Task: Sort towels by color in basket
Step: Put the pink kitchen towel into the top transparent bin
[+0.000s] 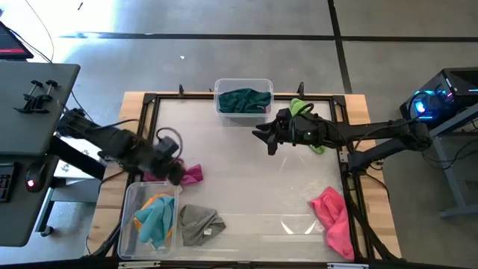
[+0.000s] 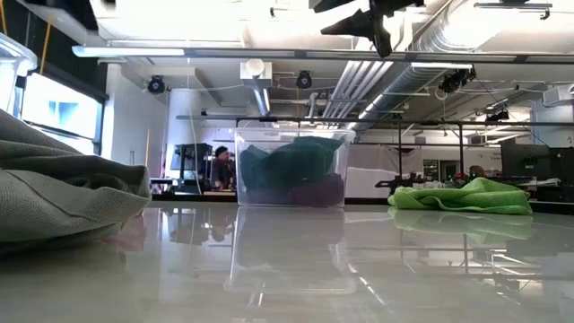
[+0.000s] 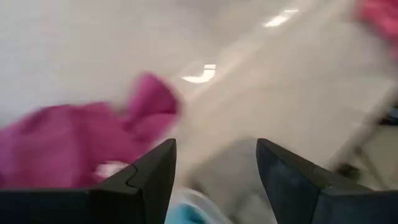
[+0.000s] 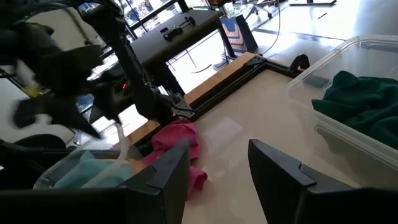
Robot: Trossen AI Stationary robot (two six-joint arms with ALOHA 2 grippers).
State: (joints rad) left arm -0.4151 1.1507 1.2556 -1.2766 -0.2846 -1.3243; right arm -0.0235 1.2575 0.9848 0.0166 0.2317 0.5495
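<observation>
the left gripper [image 1: 176, 173] hung over the near left part of the pale bench [image 1: 246, 172], right above the crumpled magenta cloth [image 1: 188, 175] that lay just beyond the clear plastic bin [image 1: 128, 217] at the near left corner. its dark fingers [image 3: 144, 180] stood apart and released, with nothing between them; in the left wrist view the magenta cloth spread beyond them on the bench. that near bin held a cyan cloth [image 1: 155, 221] lying over an orange cloth [image 1: 160, 200]. a grey cloth [image 1: 200, 224] sat bunched on the bench just beside the bin's right wall.

the right gripper [image 1: 263, 136] hovered above the far middle of the bench, near a second clear plastic bin [image 1: 243, 88] at the far edge, which held a dark green cloth [image 1: 245, 100]; in the low view a purple cloth [image 2: 309, 192] showed beneath the green one. its fingers [image 4: 163, 174] were spread and empty. a lime cloth [image 1: 302, 109] lay partly under the right arm, just right of the far bin. a pink cloth [image 1: 333, 218] lay well apart from the others, at the near right edge of the bench.
</observation>
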